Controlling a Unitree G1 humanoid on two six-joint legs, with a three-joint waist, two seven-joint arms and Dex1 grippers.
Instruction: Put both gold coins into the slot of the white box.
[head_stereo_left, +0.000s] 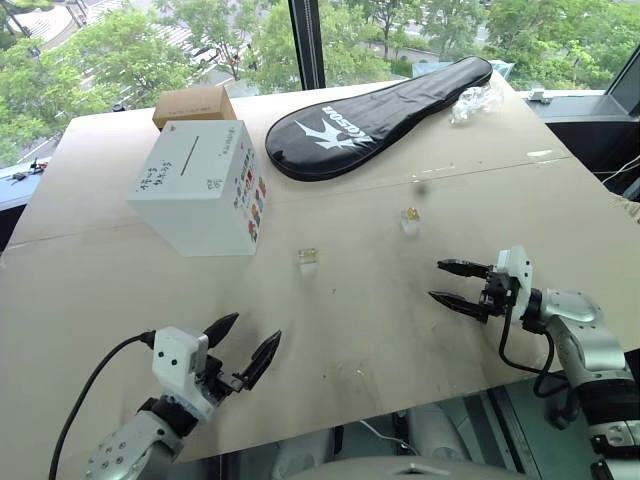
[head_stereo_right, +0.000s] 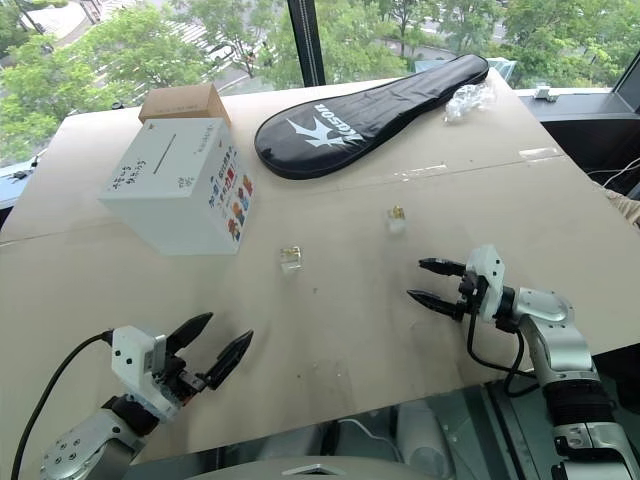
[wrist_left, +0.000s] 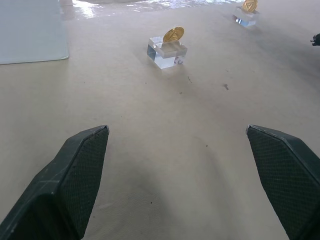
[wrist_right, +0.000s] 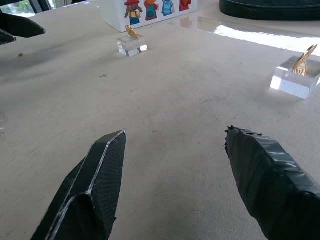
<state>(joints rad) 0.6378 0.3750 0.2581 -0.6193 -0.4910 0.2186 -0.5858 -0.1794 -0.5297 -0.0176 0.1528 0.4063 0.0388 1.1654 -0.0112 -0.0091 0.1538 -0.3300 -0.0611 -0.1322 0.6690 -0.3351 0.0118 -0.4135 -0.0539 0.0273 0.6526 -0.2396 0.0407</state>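
**Both grippers open over the table, coins on their stands**

Nearest the table's front edge, the left gripper (head_stereo_left: 243, 347) hovers just above the beige table (head_stereo_left: 380, 330) with its two black fingers spread wide and nothing between them. In the left wrist view the fingers (wrist_left: 75, 185) frame bare tabletop. Further in and to the right, the right gripper (head_stereo_left: 450, 285) points leftward across the surface, its fingers also parted and empty.

Beyond the grippers, near the middle of the table, the first of the gold coins (wrist_left: 173, 34) stands on edge in a small clear holder (head_stereo_left: 308, 258). It lies ahead of the left gripper, well apart from it. The second gold coin (wrist_right: 303, 59) sits tilted in another clear holder (head_stereo_left: 410, 218), further back and to the right, ahead of the right gripper.

Behind and to the left of the first holder stands the white box (head_stereo_left: 200, 185), with dark handwriting on its top and rows of colourful figures on its right side. The slot (head_stereo_left: 188, 152) is a thin dark line on the top face. Neither coin is in it.

Just behind the white box sits a brown cardboard box (head_stereo_left: 193, 104). To its right a black racket cover (head_stereo_left: 375, 118) lies diagonally, with crumpled clear plastic (head_stereo_left: 475, 103) at the far right.
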